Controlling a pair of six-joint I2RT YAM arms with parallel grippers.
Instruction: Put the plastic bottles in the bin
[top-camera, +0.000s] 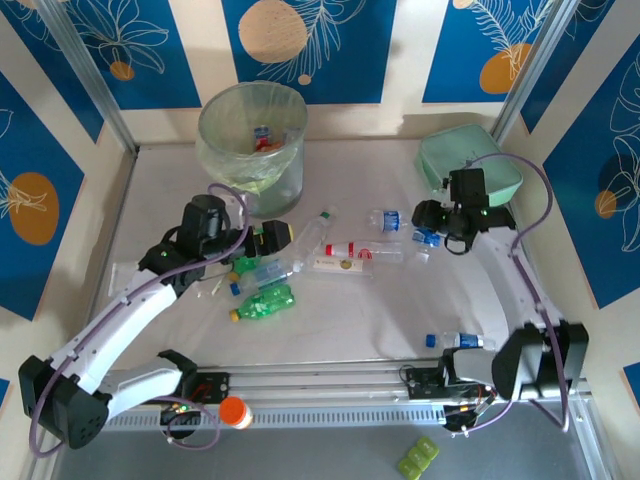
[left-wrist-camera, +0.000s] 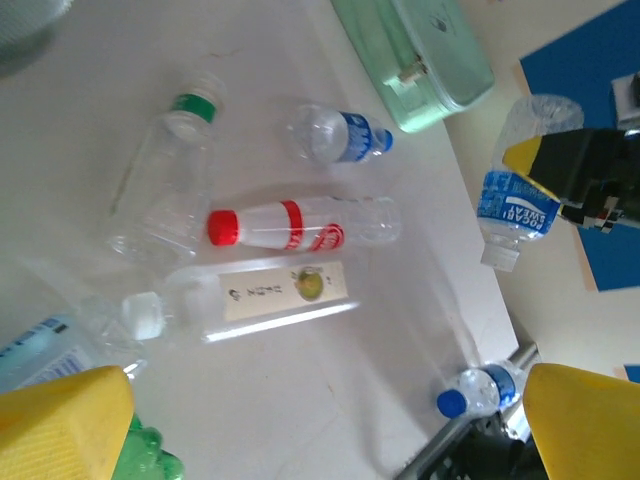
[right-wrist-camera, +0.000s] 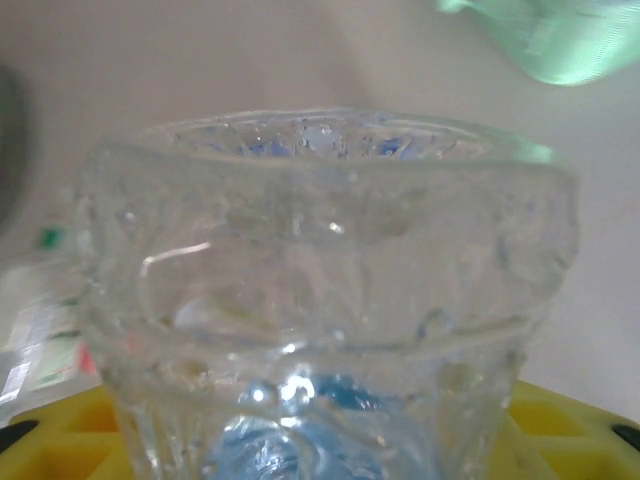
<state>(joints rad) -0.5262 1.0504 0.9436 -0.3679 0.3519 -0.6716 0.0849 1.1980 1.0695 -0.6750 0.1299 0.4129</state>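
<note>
Right-wrist cam, close-up: the clear ribbed base of a blue-labelled bottle sits so near the lens that it blurs. Its label is just a blue smear, and the yellow fingers are cut off at the bottom edge. From overhead, the right gripper is clamped on that bottle at the right of the tabletop, just in front of a mint-green case and well apart from the bin at far left-ctr. Red and blue items show through the bin's liner, too small to identify. The left gripper, jaws wide apart w/ nothing btwn them, hovers over the plastic bottles lying loose at ctr. A green bottle lies just on its near side. On the left-wrist cam its yellow fingertips are cropped at the lower corners.
</note>
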